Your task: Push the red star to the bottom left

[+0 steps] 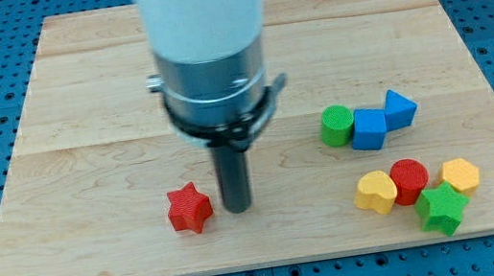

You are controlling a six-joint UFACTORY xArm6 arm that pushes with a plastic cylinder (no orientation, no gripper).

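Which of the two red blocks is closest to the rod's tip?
The red star-shaped block, alone toward the wooden board's bottom left, just left of my tip. The red round block sits far right, clustered among yellow and green blocks.

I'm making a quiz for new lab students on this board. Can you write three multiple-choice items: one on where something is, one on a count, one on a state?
1. Where is my tip relative to the red star?
A. just to the view's right of it
B. far to its left
C. on top of it

2. How many blue blocks are on the board?
A. none
B. two
C. four

3. How does the red star lie relative to the other blocks?
A. stacked on the green star
B. wedged between the blue blocks
C. alone, apart from them

Answers:
1. A: the rod's end stands close beside the star on the view's right.
2. B: a blue cube and another blue block sit side by side.
3. C: all the other blocks cluster at the view's right.
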